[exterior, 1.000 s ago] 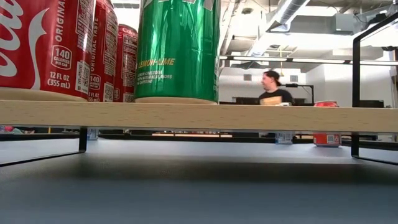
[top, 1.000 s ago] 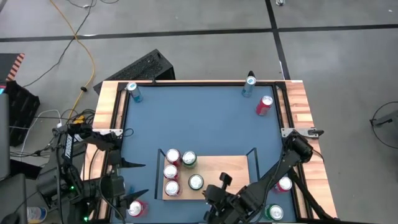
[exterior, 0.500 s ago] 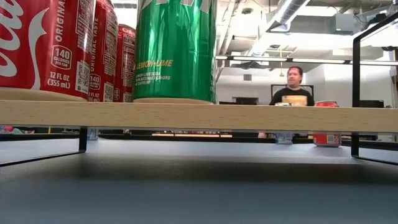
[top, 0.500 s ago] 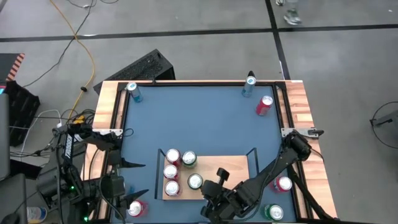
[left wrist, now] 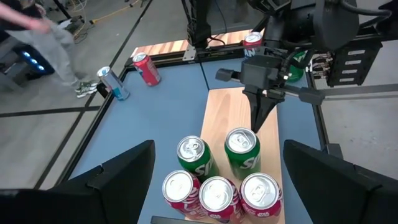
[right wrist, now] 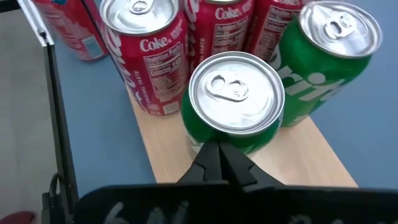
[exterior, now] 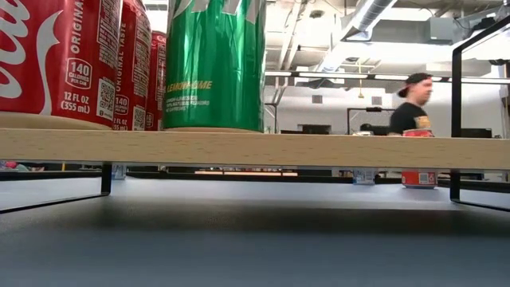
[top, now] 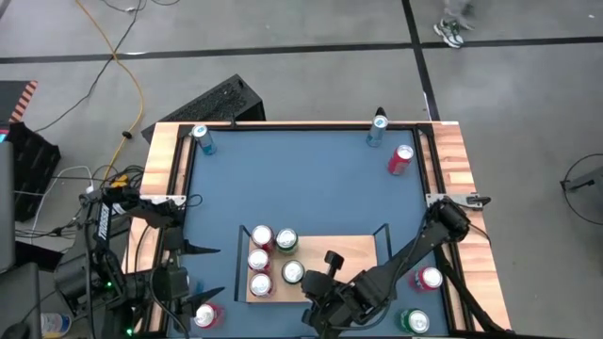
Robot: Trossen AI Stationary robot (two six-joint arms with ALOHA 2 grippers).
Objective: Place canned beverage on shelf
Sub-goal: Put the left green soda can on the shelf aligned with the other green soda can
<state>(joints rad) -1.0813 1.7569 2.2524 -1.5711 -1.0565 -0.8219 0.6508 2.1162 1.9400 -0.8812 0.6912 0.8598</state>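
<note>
The shelf [top: 344, 256], a light-wood board with black end rails, lies at the table's near middle. On its left part stand three red cans [top: 259, 261] and a green can [top: 286, 241]. Beside them stands another green canned beverage [top: 293, 273], upright on the board. My right gripper [top: 308, 282] is shut, its tips at this can's right side. My left gripper [top: 209, 271] hovers open off the shelf's left end and holds nothing. My right gripper touches the green can's side wall [right wrist: 214, 138], just below the rim, with the tips of its shut fingers [right wrist: 219, 155]. It comes slanting down from the table's near right. The can stands upright with its base on the shelf board [right wrist: 171, 155].
Loose cans stand around the table: blue ones at the far rail [top: 202, 139] [top: 378, 127], a red one [top: 401, 158] at the far right, a red [top: 431, 279] and a green [top: 415, 321] at the near right, another red [top: 205, 315] at the near left. The shelf's right half is bare.
My right gripper has moved toward the table's left, staying shut. The green can in front of it has slid left along the shelf board, upright, closer to the other cans.
</note>
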